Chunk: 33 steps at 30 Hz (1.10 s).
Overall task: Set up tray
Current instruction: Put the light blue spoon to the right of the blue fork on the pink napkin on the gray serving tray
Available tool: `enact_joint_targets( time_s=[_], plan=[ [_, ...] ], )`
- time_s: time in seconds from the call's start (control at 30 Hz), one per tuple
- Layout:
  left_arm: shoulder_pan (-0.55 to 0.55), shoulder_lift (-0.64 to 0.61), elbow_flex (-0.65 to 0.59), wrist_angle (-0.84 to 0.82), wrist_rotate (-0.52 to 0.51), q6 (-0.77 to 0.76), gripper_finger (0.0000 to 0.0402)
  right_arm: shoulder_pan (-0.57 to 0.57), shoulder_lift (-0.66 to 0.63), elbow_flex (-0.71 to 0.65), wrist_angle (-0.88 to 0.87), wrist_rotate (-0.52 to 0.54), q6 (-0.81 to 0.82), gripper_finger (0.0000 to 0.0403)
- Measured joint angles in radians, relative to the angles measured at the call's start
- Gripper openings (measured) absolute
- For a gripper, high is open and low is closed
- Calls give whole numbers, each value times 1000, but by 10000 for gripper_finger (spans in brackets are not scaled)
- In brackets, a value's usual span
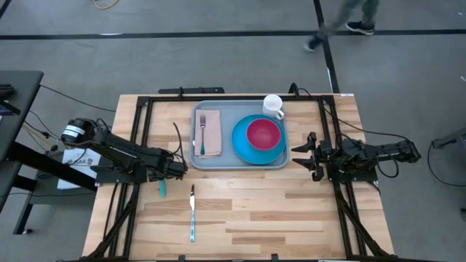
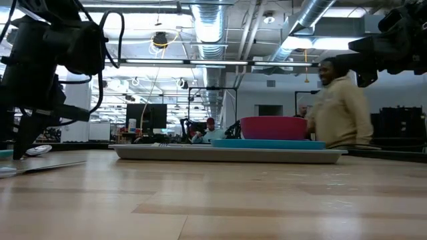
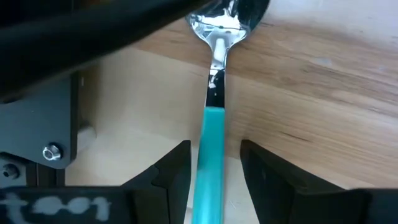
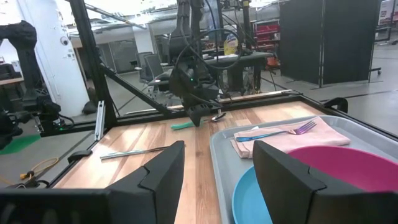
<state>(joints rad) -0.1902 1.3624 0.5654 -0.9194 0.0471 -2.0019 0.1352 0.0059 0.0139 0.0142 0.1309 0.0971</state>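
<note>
- High view: lying mid-desk [image 1: 247, 211] on pale wood planks, tray [image 1: 218, 163] carrying plate, bowl, napkin and fork.
- Straddling a teal-handled spoon [image 3: 208, 143], left tool [image 3: 214, 165] gaping apart.
- Waiting beside the tray, right tool [image 4: 217, 165] spread open.
- Standing beyond, in the workshop, a person [image 2: 340, 110].

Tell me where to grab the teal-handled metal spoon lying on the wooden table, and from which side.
Grip the teal-handled metal spoon by its straight, narrow handle, coming down from above: it lies flat on the wooden table, and its rounded bowl is wider. The left gripper has open fingers either side of that handle; the right gripper waits beside the grey-blue tray.
</note>
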Motion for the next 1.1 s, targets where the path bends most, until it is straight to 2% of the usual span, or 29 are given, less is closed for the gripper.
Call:
enact_joint_targets(
  time_s=[0.13,0.23,0.43,0.63,0.83,1.0,1.1],
  plan=[
    [0,-1,-13,4,-2,-2,132,0,0,0,0,0,0,182],
    [0,0,-15,6,-6,17,117,0,0,0,0,0,0,182],
    [0,0,-15,13,-25,69,33,0,0,0,0,0,0,182],
    [0,-10,-12,1,-62,143,29,0,0,0,0,0,0,182],
    [-13,-102,58,-15,-323,212,29,0,0,0,0,0,0,182],
    [30,-208,109,64,-448,304,29,0,0,0,-1,0,0,182],
    [104,-227,119,121,-460,395,29,0,0,0,0,0,0,182]
  ],
)
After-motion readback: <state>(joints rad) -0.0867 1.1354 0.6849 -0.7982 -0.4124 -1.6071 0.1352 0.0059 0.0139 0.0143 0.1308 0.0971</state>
